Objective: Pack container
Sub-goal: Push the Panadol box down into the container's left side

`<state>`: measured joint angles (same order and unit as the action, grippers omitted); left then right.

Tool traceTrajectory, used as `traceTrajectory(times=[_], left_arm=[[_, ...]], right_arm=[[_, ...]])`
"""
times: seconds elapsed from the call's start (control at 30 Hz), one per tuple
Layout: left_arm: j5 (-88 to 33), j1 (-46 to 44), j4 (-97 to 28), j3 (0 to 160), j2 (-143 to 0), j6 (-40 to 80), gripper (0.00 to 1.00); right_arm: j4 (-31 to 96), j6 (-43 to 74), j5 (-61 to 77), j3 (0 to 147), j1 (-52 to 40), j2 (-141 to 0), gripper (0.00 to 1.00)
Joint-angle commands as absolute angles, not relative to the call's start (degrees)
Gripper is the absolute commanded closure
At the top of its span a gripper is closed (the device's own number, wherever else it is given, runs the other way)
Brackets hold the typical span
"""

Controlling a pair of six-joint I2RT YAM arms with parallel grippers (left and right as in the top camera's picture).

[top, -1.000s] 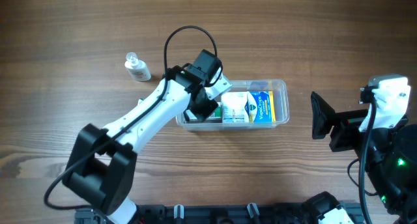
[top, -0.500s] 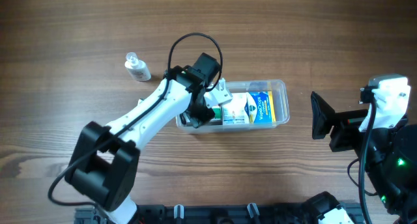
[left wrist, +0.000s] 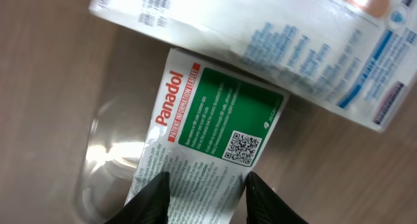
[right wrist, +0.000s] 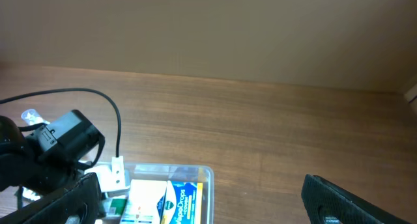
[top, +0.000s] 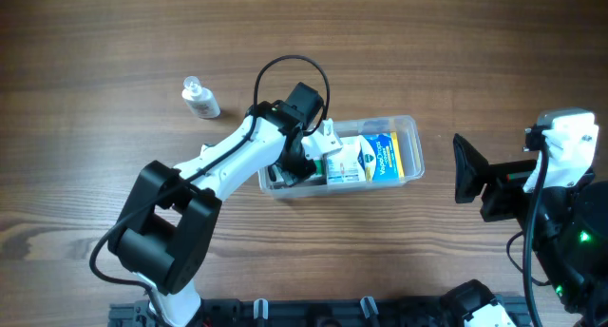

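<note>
The clear plastic container [top: 410, 127] lies at the table's middle and also shows in the right wrist view [right wrist: 205, 175]. It holds a yellow-blue VapoDrops box [top: 385, 158] and a white box [top: 349, 161]. My left gripper [top: 302, 165] reaches into the container's left end. In the left wrist view its fingers [left wrist: 207, 198] are closed on both sides of a green-and-white Panadol box [left wrist: 215, 120], which lies beside the white box [left wrist: 260, 28] near the container's rounded corner [left wrist: 104, 152]. My right gripper [top: 467, 170] is open and empty, well to the right of the container.
A small clear bottle with a white label [top: 199, 97] stands on the wooden table to the upper left of the container. The left arm's black cable loops above the container. The right arm's base sits at the bottom edge, right of centre.
My left gripper has shifted deeper into the container's left end with the Panadol box. The container has slid slightly to the right. The right arm has not moved.
</note>
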<state>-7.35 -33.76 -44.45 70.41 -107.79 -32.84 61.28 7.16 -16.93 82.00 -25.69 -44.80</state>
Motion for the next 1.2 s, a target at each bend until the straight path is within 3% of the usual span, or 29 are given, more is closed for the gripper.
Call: traceTrajectory(times=[0.0,0.4,0.5,0.6,0.9,1.17], left_arm=[[1.3,-33.6,-40.8,69.3,-109.6,-30.2,0.63],[11.0,-33.6,-40.1,69.4,-108.1,-19.9,0.68],[10.9,-33.7,-40.6,69.4,-105.8,-17.8,0.65],[6.5,-34.0,-43.4,69.4,-102.5,-17.5,0.56],[-8.1,-34.0,-48.4,69.3,-101.9,-17.5,0.52],[-11.6,-34.0,-48.9,69.3,-105.9,-17.5,0.44]], right_arm=[[61.2,6.0,-16.2,82.0,-25.5,-45.2,0.0],[61.2,6.0,-16.2,82.0,-25.5,-45.2,0.0],[61.2,6.0,-16.2,82.0,-25.5,-45.2,0.0],[61.2,6.0,-16.2,82.0,-25.5,-45.2,0.0],[61.2,6.0,-16.2,82.0,-25.5,-45.2,0.0],[61.2,6.0,-16.2,82.0,-25.5,-45.2,0.0]])
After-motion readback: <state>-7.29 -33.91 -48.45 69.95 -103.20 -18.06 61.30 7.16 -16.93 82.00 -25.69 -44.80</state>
